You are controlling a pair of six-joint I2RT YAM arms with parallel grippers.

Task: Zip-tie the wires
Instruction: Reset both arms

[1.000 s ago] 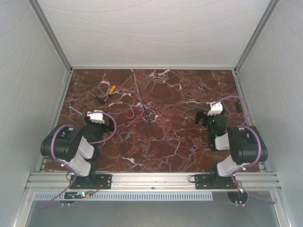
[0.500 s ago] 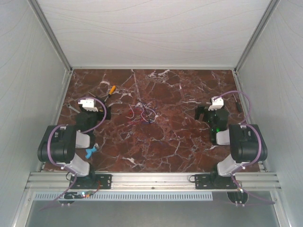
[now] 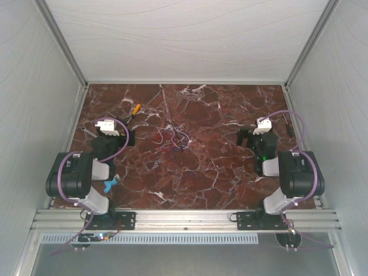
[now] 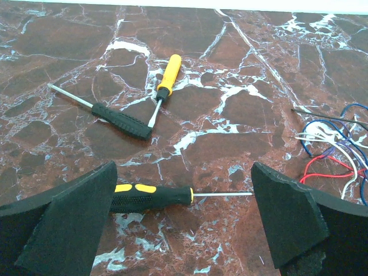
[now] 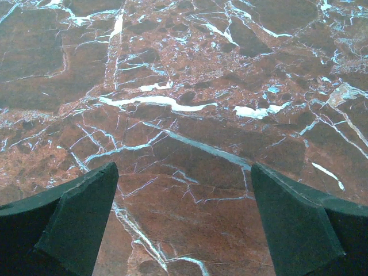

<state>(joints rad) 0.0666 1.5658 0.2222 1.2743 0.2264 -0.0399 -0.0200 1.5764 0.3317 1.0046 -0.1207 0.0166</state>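
Observation:
The wires [image 3: 172, 137] lie as a small loose tangle of thin red, blue and whitish loops at the middle of the marble table. They also show at the right edge of the left wrist view [image 4: 336, 154]. My left gripper [image 3: 130, 138] is open and empty, left of the wires and apart from them. In its own view [image 4: 184, 169] the jaws stand wide over a black-and-yellow screwdriver [image 4: 152, 196]. My right gripper [image 3: 242, 138] is open and empty, right of the wires. Its own view [image 5: 184, 167] shows only bare marble.
A yellow-handled screwdriver [image 4: 167, 73] and a black-handled one [image 4: 119, 119] lie at the back left, also seen from above [image 3: 133, 110]. A thin black strand [image 4: 328, 117] lies by the wires. A small blue item [image 3: 109, 185] sits near the left arm's base. White walls enclose the table.
One second ago the left arm sat lower and further right; it swung back and left, uncovering the blue item. The right arm shifted slightly. Nothing has moved in the last half second.

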